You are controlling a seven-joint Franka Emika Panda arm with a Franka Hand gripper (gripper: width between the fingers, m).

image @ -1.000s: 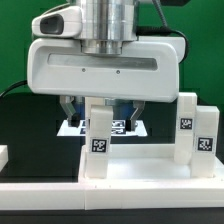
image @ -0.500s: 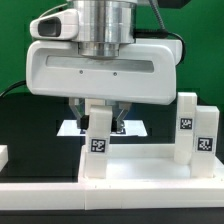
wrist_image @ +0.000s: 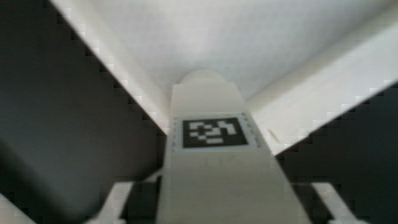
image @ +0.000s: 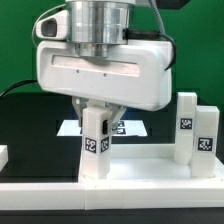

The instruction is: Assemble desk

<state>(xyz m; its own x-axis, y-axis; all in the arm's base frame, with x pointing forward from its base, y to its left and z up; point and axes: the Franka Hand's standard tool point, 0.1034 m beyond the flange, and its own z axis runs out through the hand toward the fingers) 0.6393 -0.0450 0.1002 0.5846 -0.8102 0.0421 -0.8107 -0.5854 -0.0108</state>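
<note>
In the exterior view, the white two-finger end effector (image: 97,110) is seen beneath its broad white housing, closed on a short square white plastic leg (image: 94,142) bearing a black-and-white tag. The leg is held upright directly below the end effector, its lower end at the corner of the wide flat white tabletop panel (image: 140,166), which lies on the black counter (image: 25,125) near its front edge. Two further tagged white legs (image: 196,134) are seen standing upright at the panel's corner toward the exterior view's right.

In the wrist view, the gripped leg (wrist_image: 219,150) is seen between the fingers (wrist_image: 125,200), its tag facing the camera, with the white panel (wrist_image: 267,40) beyond it.
</note>
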